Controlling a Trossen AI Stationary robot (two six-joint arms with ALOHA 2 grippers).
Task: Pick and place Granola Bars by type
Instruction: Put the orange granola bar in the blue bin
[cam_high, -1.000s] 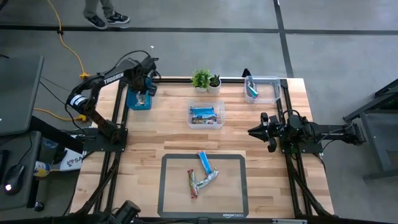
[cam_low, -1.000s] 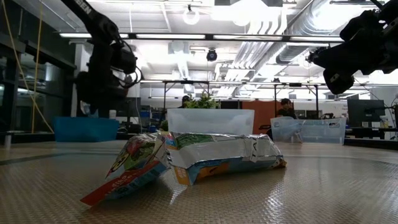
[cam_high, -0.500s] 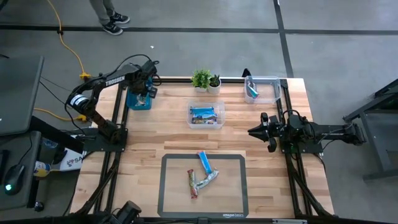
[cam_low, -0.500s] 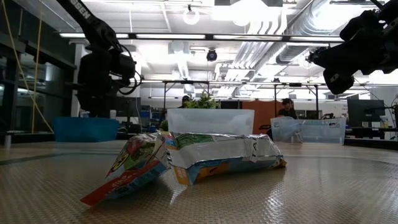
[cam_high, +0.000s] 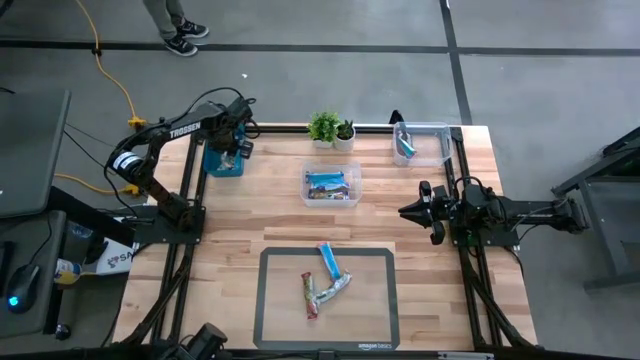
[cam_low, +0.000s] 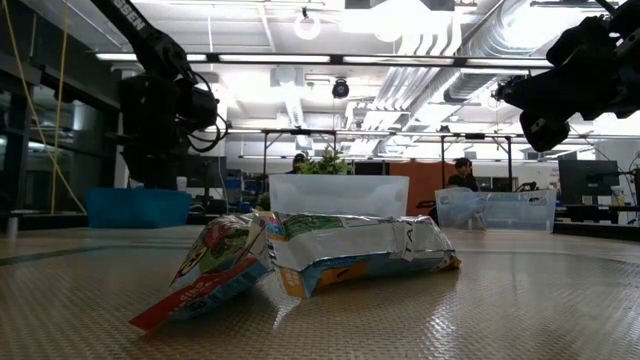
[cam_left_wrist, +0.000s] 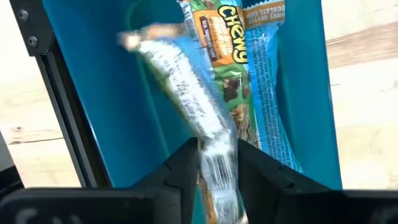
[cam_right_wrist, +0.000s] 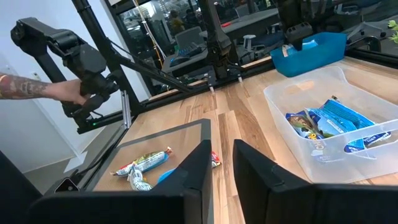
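Observation:
Three granola bars lie on the dark-edged mat (cam_high: 270, 300) near the table's near edge: a light blue one (cam_high: 328, 260), a red-green one (cam_high: 310, 297) and a silvery one (cam_high: 337, 287). My left gripper (cam_high: 232, 150) hangs over the blue bin (cam_high: 222, 164) at the far left, shut on a blue-white bar (cam_left_wrist: 186, 87). Inside that bin lie a green Chewy bar (cam_left_wrist: 227, 56) and a light blue one (cam_left_wrist: 264, 93). My right gripper (cam_high: 408, 212) hovers open above the table's right side, touching nothing. My left gripper pinches the blue-white bar between its two fingers near one end (cam_left_wrist: 217, 163). The fingers come from above, pointing down into the blue bin. The bar runs away from the fingers along them, tilted, with its free end (cam_left_wrist: 140, 37) over the bin's inside.
A clear bin (cam_high: 332, 200) mid-table holds light blue bars; another clear bin (cam_high: 425, 155) at the far right corner holds one more. Two small potted plants (cam_high: 330, 128) stand at the far edge. A person's arm (cam_right_wrist: 37, 90) shows beyond the table.
My left gripper has come down slightly over the blue bin, still shut on its bar. Everything else has kept still.

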